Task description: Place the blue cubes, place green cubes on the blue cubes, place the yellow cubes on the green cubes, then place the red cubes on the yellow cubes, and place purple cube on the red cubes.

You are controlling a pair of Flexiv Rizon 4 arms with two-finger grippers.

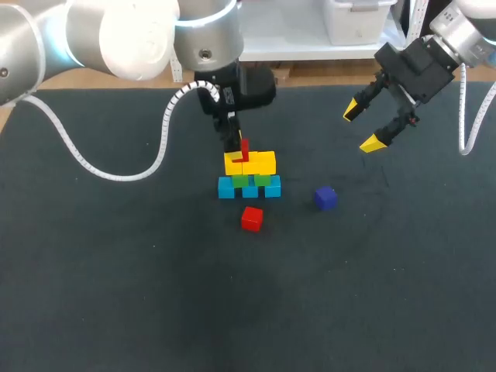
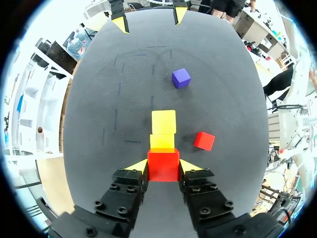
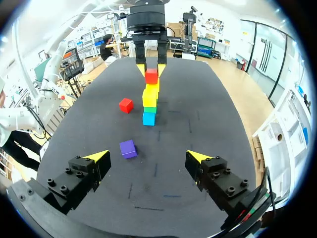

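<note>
Head view: the left gripper (image 2: 163,166) hangs over the block pile at mid-table, clenched on a red cube (image 1: 245,147) — in the left wrist view both yellow tips press its opposite sides. That cube sits right at the top of the three yellow cubes (image 1: 250,163), over the seam between two of them; whether it rests on them I cannot tell. Under the yellow cubes lie two green cubes (image 1: 262,180), and under those a row of three blue cubes (image 1: 249,191) on the dark table (image 1: 116,271). A second red cube (image 1: 251,218) lies loose on the table near the pile, on the robot's side and apart from it. The purple cube (image 1: 325,198) lies to the pile's right, alone. The right gripper (image 1: 363,129) hangs above the table's far right — fingers spread wide, nothing between them.
</note>
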